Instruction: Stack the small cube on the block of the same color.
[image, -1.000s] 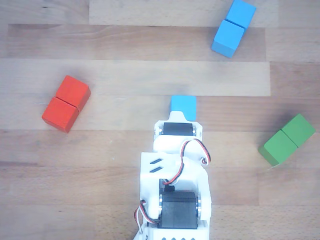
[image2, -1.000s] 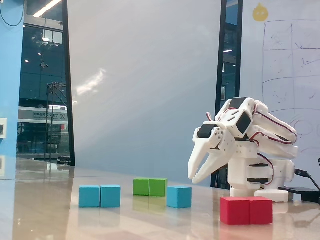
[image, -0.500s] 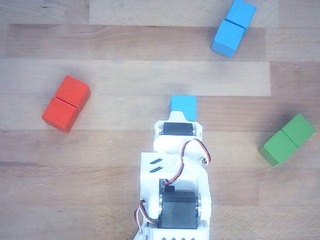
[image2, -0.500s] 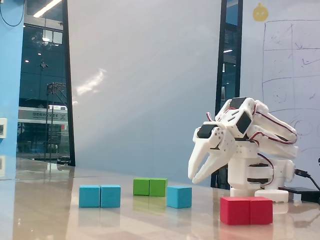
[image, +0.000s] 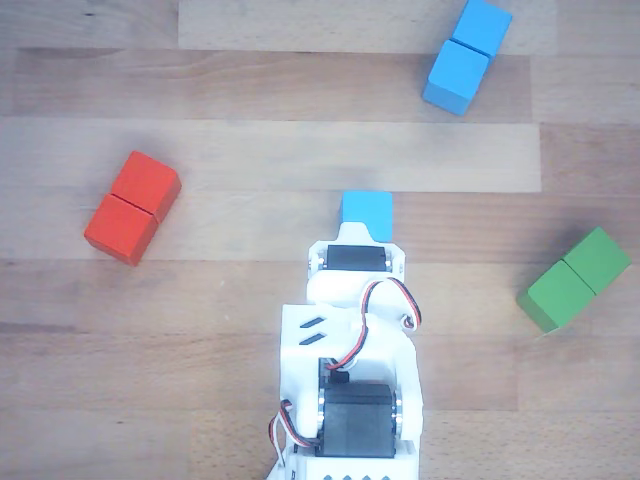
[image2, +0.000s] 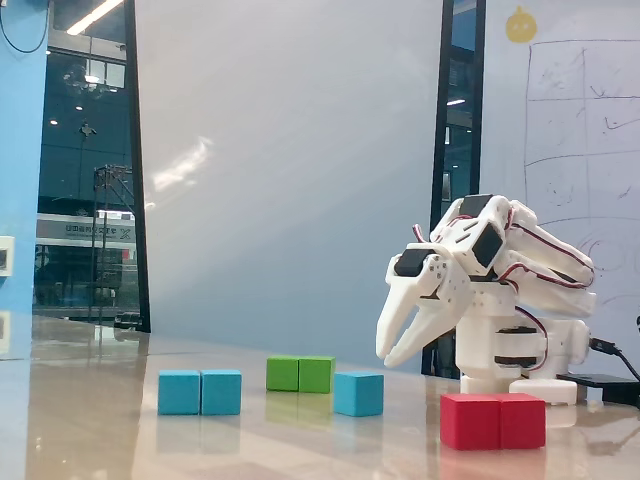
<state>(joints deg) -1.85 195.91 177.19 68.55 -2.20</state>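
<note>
We are looking down on a wooden table (image: 250, 150) in the other view, where the small cube (image: 366, 210) is lying just ahead of the white arm (image: 355, 360), its near edge hidden under the arm's front. In the fixed view the same small cube (image2: 359, 393) is sitting flat on the table, and the gripper (image2: 390, 353) is hanging above it and slightly to the right — not touching it. The two fingers (image2: 398, 320) are pointing down and to the left, together at the tips, with nothing between them.

The block (image: 466, 55) is lying far up and to the right in the other view, well apart from the cube, tilted on a diagonal. In the fixed view the block (image2: 200, 392) is resting left of the cube, with a gap between them.

We are also seeing a red block (image: 132, 207) at the left and a green block (image: 575, 279) at the right of the other view — both well clear of the cube.
</note>
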